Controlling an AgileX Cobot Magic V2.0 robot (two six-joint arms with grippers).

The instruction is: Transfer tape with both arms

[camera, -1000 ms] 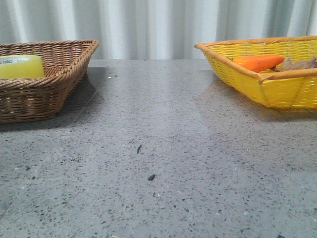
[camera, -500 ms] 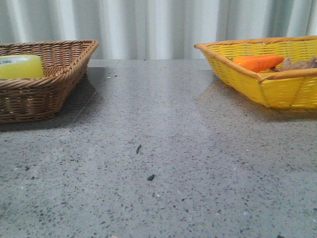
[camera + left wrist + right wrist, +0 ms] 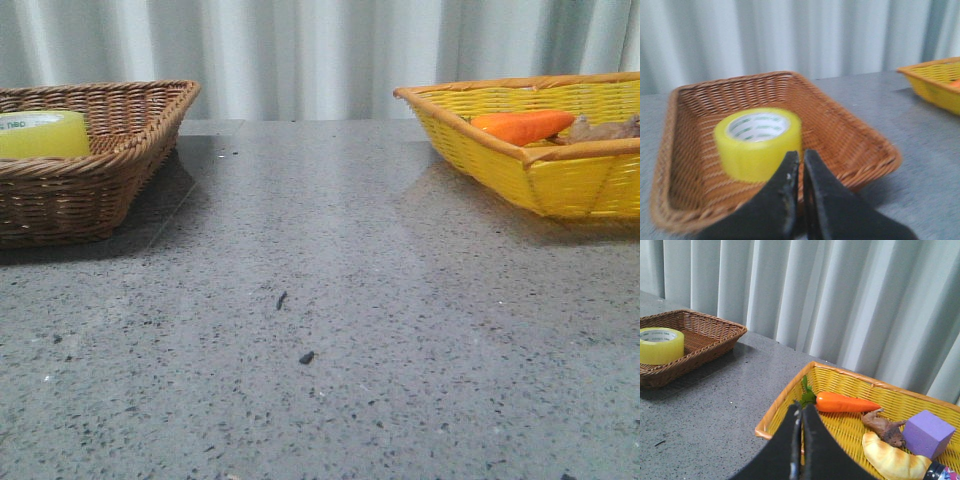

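Tape (image 3: pixel 759 142) sitting flat inside brown wicker basket (image 3: pixel 855 145) on desk (image 3: pixel 330 300), left claw (image 3: pixel 801 159) pressed together just short of it, risking shoving instead of gripping unless spread first.

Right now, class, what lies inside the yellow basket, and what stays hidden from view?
The yellow basket holds a carrot, a brown figure, a purple block and a croissant. The right gripper covers part of its near side; one corner is cut off.
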